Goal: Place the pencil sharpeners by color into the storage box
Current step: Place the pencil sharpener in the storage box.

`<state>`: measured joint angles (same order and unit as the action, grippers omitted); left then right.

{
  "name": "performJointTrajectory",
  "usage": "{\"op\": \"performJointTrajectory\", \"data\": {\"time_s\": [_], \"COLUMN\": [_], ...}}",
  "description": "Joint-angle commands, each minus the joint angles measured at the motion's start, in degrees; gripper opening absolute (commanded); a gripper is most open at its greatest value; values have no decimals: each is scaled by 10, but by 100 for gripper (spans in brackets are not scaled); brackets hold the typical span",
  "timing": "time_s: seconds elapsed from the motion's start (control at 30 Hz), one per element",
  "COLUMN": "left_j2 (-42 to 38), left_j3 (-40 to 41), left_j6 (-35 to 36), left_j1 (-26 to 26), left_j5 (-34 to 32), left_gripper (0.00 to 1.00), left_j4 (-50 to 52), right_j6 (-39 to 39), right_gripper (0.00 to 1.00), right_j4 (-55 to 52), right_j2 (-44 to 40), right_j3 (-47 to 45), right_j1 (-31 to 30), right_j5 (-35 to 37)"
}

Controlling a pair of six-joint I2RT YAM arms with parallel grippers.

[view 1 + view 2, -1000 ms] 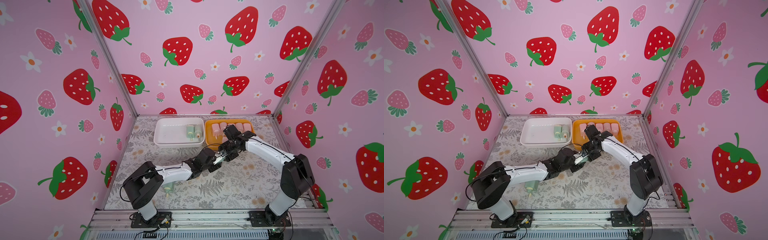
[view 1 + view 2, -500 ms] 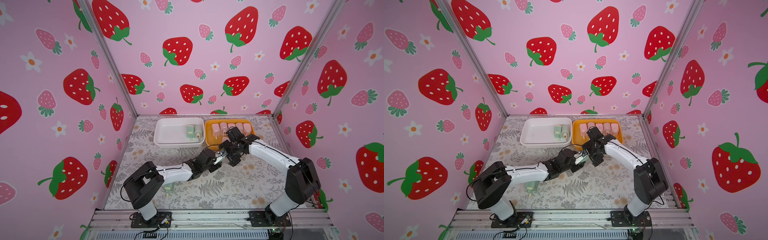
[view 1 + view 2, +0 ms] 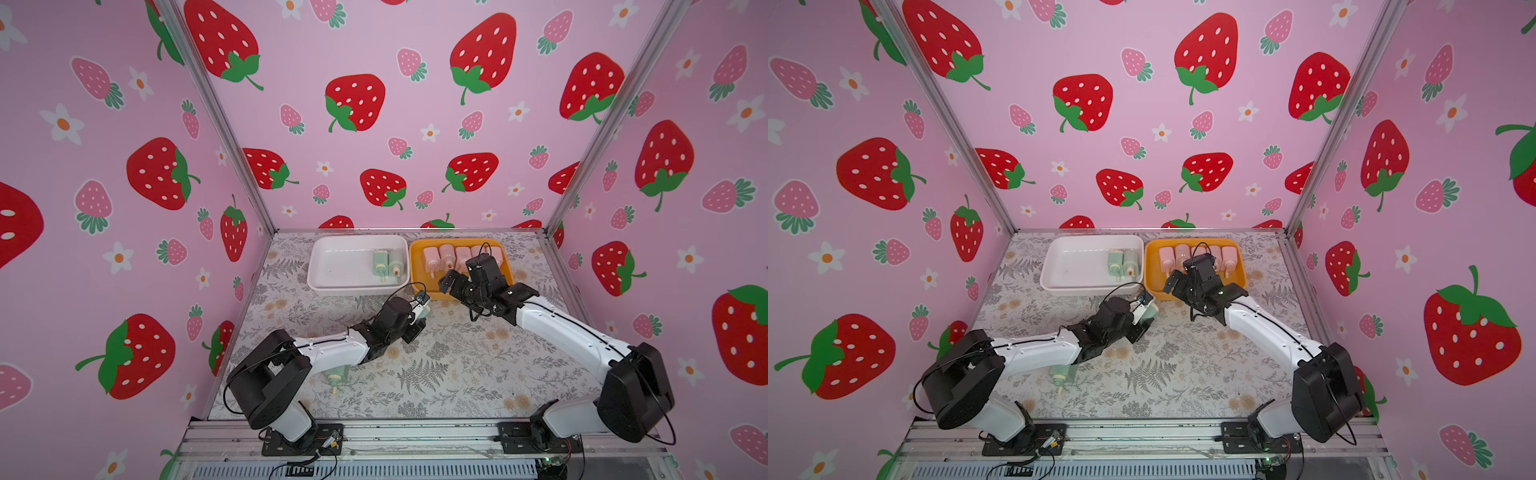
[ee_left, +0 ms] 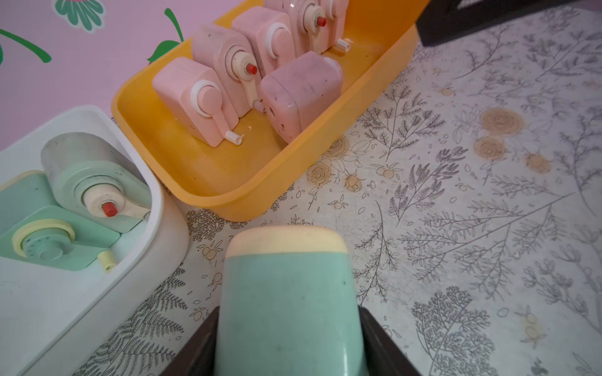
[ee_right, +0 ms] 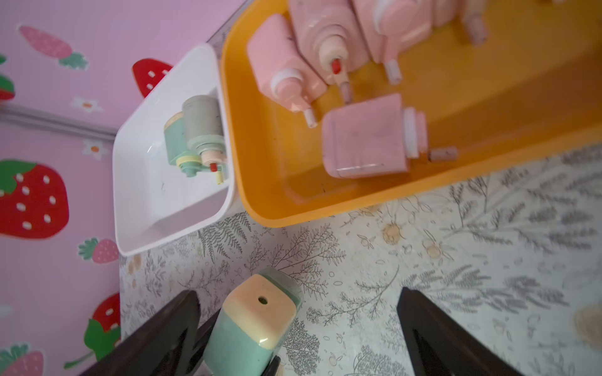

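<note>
My left fingers [image 4: 379,341] clamp a green sharpener [image 4: 286,302] just short of the white box [image 4: 163,228]; my right fingers [image 5: 433,338] gape empty. I should clear the rim, lower beside the two greens [image 4: 39,208], then release.

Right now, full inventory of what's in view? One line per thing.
white tray: one, white, back of table
orange tray: one, orange, beside the white tray
pink sharpeners: six, pink, orange tray; five in a row, one lying in front
green sharpeners: two, mint, white tray
loose green sharpener: one, mint, on table under the left arm
held green sharpener: one, mint with cream end, in left gripper
table: one, floral print
walls: pink, strawberry print
left gripper: shut on held green sharpener
right gripper: open, empty
</note>
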<state>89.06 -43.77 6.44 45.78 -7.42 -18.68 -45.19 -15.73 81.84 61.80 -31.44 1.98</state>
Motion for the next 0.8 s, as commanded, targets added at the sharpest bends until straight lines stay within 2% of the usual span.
{"op": "performJointTrajectory", "data": {"time_s": [0.0,0.07,0.13,0.2,0.33,0.4,0.53,0.67,0.77], "left_j2": [-28,-36,-40,-42,-44,-52,-83,-99,-106], "left_j3": [8,20,17,4,-25,-37,-16,-18,-35], "left_j6": [-39,-58,-79,-98,-144,-154,-150,-132,-153], "left_j1": [-10,-19,-28,-37,-65,-77,-90,-109,-142], "left_j5": [-16,-23,-32,-31,-35,-38,-69,-105,-80], "left_gripper": [0,0,0,0,0,0,0,0,0], "left_j4": [-29,-54,-54,-34,16,40,2,-4,11], "right_j6": [250,314,344,345,346,342,390,406,411], "right_gripper": [100,100,100,100,100,100,100,100,100], "right_j4": [94,124,143,136,131,153,200,183,224], "right_j2": [3,11,25,40,57,50,21,-6,-40], "right_j3": [-6,-18,-18,-3,14,2,-39,-55,-100], "right_j1": [-31,-46,-56,-58,-58,-59,-59,-60,-64], "right_j5": [-9,12,31,49,36,38,0,30,20]}}
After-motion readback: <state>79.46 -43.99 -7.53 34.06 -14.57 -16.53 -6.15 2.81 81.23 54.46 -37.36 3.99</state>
